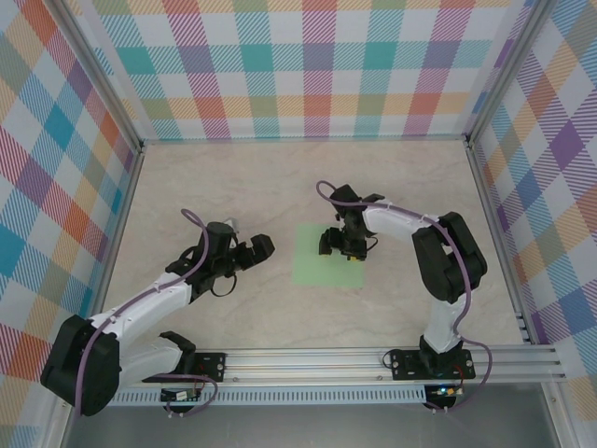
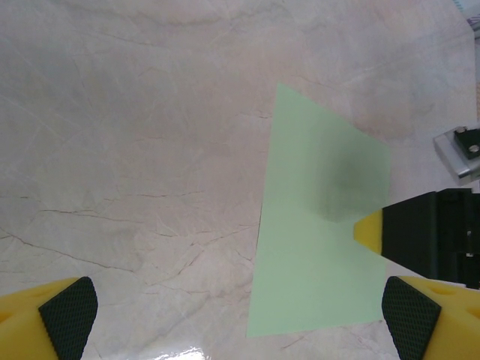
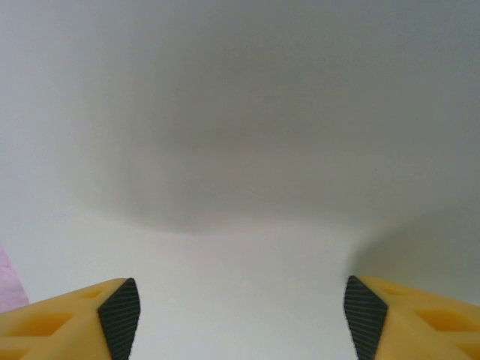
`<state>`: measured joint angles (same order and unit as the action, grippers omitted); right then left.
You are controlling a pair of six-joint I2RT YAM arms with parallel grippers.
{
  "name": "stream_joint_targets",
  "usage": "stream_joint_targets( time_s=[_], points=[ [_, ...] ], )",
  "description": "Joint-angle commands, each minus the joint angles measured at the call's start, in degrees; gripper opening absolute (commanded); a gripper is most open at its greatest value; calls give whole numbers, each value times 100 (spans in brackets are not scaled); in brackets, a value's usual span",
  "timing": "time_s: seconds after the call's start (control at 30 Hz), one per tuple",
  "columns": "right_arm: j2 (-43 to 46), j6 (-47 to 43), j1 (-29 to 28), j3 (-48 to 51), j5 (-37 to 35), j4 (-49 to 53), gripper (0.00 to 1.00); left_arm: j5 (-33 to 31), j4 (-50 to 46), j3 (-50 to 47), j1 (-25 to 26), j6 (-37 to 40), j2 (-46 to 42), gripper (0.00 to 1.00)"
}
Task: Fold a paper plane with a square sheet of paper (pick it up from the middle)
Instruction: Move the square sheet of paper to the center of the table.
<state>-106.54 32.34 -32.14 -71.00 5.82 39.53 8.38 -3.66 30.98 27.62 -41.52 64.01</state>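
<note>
While both arms sit over the bench (image 1: 233, 187), I log the square sheet of paper (image 1: 315, 257) lying flat near the bench's middle, a little toward the right side and well clear of all four edges. Its sides run slightly askew to the bench edges.

Left gripper (image 1: 247, 250): high over bare bench just left of the sheet, apart from it, pointing toward its left edge. From the left wrist camera the left gripper (image 2: 240, 322) has its jaws spread wide, the yellow fingers at the bottom corners of the view, nothing between them but marbled bench (image 2: 135, 150) and part of the sheet. The sheet (image 2: 315, 247) lies ahead and to the right, flat, with a soft shadow near its far right part.

Right gripper (image 1: 343, 245): down over the right half of the sheet, fingers aimed at the paper. The left wrist camera catches one of its yellow fingertips over the sheet's right edge. From the right wrist camera the right gripper (image 3: 241, 315) has its jaws apart, with pale paper (image 3: 240, 150) spanning the gap and a broad grey shadow across it. I cannot tell whether the fingertips touch the sheet. No fold or crease shows on it.

Plaid walls (image 1: 308, 65) close off the left, far and right edges; the rail (image 1: 317, 359) carrying both arm bases runs along the near edge.
</note>
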Motion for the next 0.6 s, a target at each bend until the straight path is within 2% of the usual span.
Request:
stream_joint_targets(
  time_s=[0.0, 0.07, 0.2, 0.37, 0.47, 0.57],
  points=[
    [348, 75, -98, -443, -347, 448, 80, -20, 384, 71, 7, -40, 15, 100],
    [390, 430, -242, -656, -796, 782, 100, -121, 532, 31, 4, -123, -3, 100],
    [355, 1210, -752, -771, -1870, 1110, 100, -221, 480, 123, -37, -79, 86, 100],
    [-30, 1323, -961, -808, -1826, 846, 100, -72, 574, 302, -95, 6, 307, 100],
    [-556, 1569, -965, -1445, -1804, 1548, 100, -83, 412, 462, -125, 86, 433, 100],
    [-763, 1546, -962, -1579, -1785, 1502, 100, -4, 207, 618, -134, 224, 549, 100]
  ],
)
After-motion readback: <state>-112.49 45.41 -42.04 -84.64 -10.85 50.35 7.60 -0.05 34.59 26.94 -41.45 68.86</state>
